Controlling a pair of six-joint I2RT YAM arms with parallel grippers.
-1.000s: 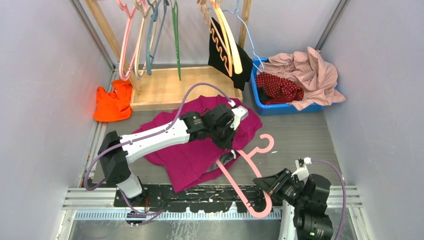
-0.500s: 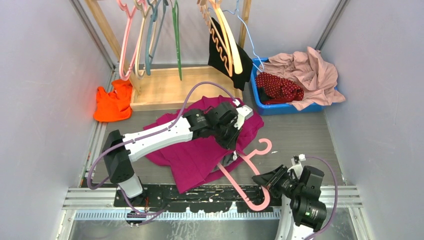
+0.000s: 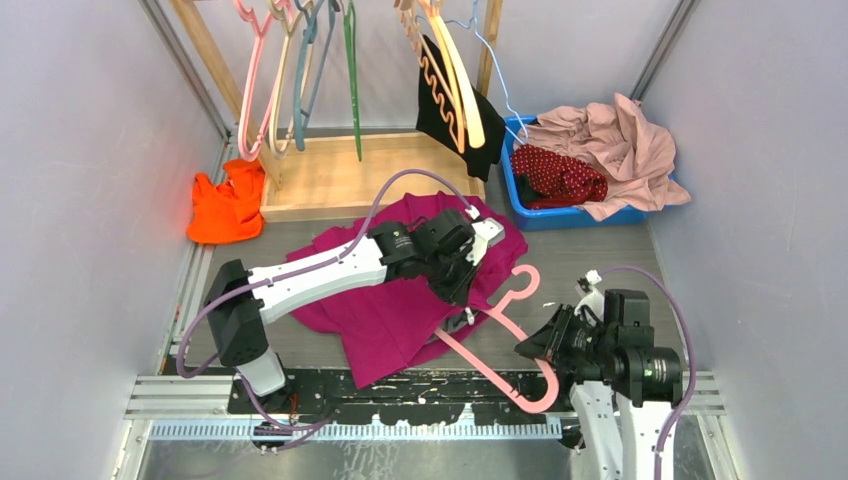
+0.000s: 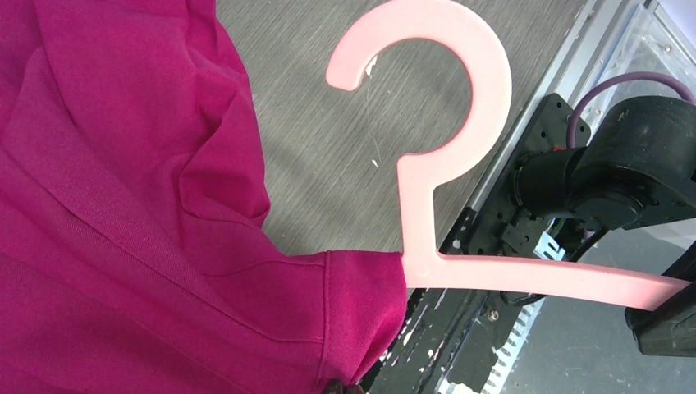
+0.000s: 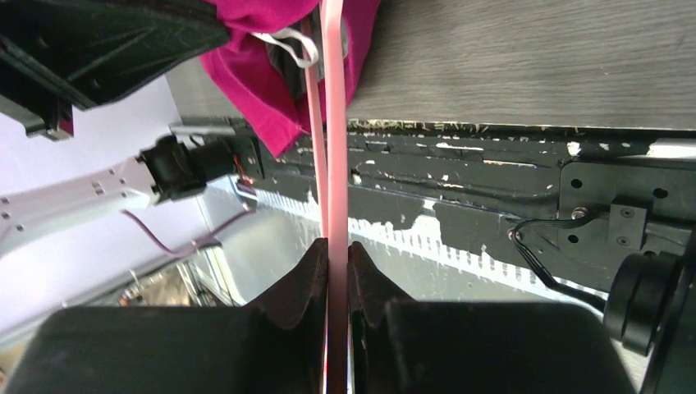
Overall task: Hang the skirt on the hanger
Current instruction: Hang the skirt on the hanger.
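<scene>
The dark red, white-dotted skirt (image 3: 560, 175) lies in the blue bin (image 3: 520, 205) at the back right, away from both arms. The pink hanger (image 3: 497, 338) sits tilted over the table's near middle, its hook (image 4: 447, 78) pointing away and one arm tucked into the plain magenta garment (image 3: 395, 300). My right gripper (image 3: 537, 350) is shut on the hanger's lower arm (image 5: 335, 164), which shows as a thin pink strip between the fingertips (image 5: 335, 246). My left gripper (image 4: 349, 387) is shut on the magenta garment's hem (image 4: 361, 328), right beside the hanger's neck.
A wooden rack (image 3: 340, 170) at the back carries several hangers and a black garment (image 3: 455, 115). An orange cloth (image 3: 225, 205) lies at the far left. A pale pink garment (image 3: 620, 145) spills over the bin. A black rail (image 5: 492, 189) runs along the near edge.
The right gripper has turned while keeping its grip on the hanger's lower end. The left arm and the magenta garment have shifted slightly.
</scene>
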